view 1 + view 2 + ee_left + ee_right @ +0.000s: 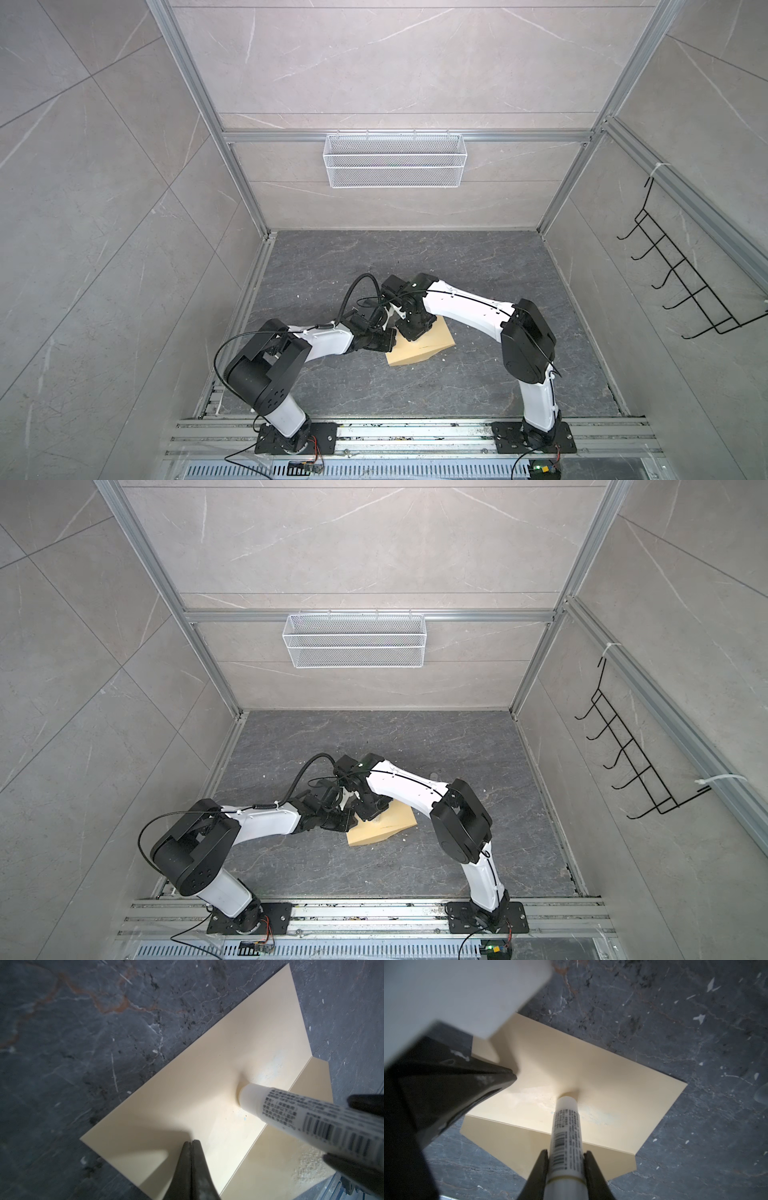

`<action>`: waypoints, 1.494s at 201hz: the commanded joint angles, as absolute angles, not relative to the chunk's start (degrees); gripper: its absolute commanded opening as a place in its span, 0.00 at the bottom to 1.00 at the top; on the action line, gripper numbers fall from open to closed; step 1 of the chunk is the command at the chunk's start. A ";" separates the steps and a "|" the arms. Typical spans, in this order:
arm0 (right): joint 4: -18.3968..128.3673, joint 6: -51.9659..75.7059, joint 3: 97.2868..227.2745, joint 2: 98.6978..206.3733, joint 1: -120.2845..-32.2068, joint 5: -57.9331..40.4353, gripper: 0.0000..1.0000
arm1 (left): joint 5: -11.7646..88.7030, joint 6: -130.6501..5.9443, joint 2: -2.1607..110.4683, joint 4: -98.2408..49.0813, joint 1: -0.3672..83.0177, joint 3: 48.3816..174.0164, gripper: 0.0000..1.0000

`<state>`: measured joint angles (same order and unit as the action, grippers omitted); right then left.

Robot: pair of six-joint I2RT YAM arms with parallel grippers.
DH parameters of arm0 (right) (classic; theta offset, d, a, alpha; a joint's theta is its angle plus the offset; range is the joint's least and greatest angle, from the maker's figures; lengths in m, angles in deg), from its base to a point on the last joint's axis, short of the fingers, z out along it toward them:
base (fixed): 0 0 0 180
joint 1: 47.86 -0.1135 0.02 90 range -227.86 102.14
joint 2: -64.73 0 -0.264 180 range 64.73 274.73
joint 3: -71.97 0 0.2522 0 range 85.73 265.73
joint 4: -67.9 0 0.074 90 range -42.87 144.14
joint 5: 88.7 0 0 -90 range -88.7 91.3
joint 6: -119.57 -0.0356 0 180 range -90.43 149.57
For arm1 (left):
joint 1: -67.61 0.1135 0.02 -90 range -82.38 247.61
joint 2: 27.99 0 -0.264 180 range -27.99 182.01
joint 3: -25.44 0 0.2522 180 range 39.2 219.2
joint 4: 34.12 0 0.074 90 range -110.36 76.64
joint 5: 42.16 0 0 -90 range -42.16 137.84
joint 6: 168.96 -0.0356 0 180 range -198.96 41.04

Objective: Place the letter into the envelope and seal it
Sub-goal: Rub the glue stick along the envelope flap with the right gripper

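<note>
One envelope (pixel 187 1095), judged light, floppy, pinned at left edge by closed, empty left gripper (pixel 191 1142); glue stick (pixel 565 1126) clamped in right gripper (pixel 566 1153).

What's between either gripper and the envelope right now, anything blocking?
Nothing blocks the left gripper: its shut tips appear to rest on the envelope. Between the right gripper and the envelope is only the glue stick it grips, tip pressed on the paper near the crease.

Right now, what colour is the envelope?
Plain tan envelope, clearest in the left wrist view.
</note>
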<state>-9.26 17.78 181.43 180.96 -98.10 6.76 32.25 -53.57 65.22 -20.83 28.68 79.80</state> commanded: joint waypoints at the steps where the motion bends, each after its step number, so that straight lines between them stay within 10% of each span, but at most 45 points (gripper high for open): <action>1: -11.26 18.58 179.37 179.71 -97.92 9.63 0.00 | 34.12 -53.80 68.66 -16.54 28.68 78.66 0.00; 300: -5.91 16.80 177.82 170.81 -91.40 -1.95 0.00 | 33.68 -53.89 70.29 -17.11 28.61 78.71 0.00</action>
<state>-4.47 17.49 175.31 167.47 -90.65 0.09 30.85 -53.57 66.77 -22.86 28.76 80.37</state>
